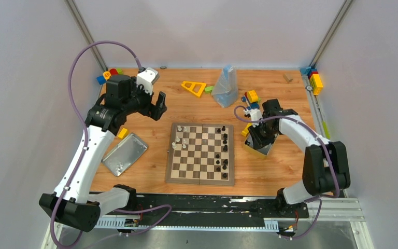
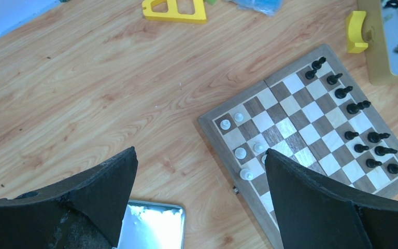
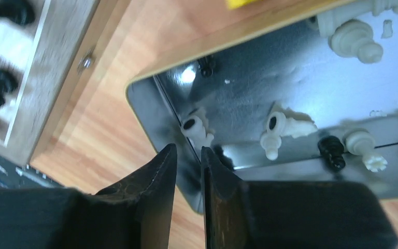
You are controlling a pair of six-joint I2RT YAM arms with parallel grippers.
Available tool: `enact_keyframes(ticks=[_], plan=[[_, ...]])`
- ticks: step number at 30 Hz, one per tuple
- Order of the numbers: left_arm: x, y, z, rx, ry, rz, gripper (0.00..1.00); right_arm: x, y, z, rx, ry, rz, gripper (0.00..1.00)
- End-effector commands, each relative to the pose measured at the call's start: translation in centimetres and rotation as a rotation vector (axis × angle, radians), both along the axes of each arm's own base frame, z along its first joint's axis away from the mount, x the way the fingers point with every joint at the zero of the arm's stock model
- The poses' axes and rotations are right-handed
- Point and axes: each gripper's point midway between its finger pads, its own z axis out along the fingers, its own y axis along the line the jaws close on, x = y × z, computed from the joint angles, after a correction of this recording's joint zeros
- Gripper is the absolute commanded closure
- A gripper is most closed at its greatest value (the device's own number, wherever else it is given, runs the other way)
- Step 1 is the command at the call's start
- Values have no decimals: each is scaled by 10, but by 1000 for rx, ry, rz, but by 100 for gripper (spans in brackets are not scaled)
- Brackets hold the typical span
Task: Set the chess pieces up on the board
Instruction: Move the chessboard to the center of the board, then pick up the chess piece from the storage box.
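The board point(image 1: 199, 180) lies mid-table, with black chess pieces point(image 1: 224, 150) along its right columns and a few white ones point(image 1: 179, 139) at its left. My left gripper point(image 1: 158, 111) hangs open above the bare wood left of the board point(image 2: 290, 124), nothing between its fingers point(image 2: 199, 151). Down in the yellow-sided tin box point(image 1: 256, 150) is my right gripper point(image 1: 259, 139). Its jaws point(image 3: 187, 149) stand a narrow gap apart inside the tin's wall point(image 3: 150, 104). A lying cream piece point(image 3: 197, 129) is right at the tips. More cream pieces point(image 3: 280, 127) and a black one point(image 3: 331, 150) lie inside.
A silver lid point(image 1: 125, 154) lies left of the board. At the back are a yellow triangular block point(image 1: 193, 87), a plastic bag point(image 1: 226, 85) and coloured blocks point(image 1: 251, 97). More blocks sit in the back corners point(image 1: 109, 75) point(image 1: 315, 80). A small yellow block point(image 1: 123, 133) lies by the left arm.
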Motion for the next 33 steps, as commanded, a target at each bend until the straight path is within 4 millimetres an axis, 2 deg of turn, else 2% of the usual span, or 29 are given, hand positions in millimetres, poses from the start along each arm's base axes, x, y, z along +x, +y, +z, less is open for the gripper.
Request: enact_keyframes(ticks=[1,5,7,9,12,15,17,22,27,33], plan=[[15,7,2,37,-44,29,0,-42,-1,7,15,19,162,74],[19,11,-5,60,-32,46,0,-66,-11,6,-15,39,223,74],[22,12,-8,71,-29,49,0,-68,-15,4,-35,36,245,74],[24,13,-11,77,-22,54,0,-62,-18,4,-52,19,240,74],[26,13,-12,83,-19,56,0,-34,-19,17,-46,-58,174,72],[27,13,-13,83,-20,55,0,9,-18,35,-30,-168,64,66],[28,12,-14,84,-18,54,0,32,-21,41,-41,-214,-6,62],[27,11,-15,78,-17,47,0,74,-33,33,-101,-250,-126,54],[25,10,-13,70,-22,40,0,100,-35,32,-58,-264,-237,55],[23,7,-12,56,-27,32,0,109,-36,24,-40,-275,-317,63]])
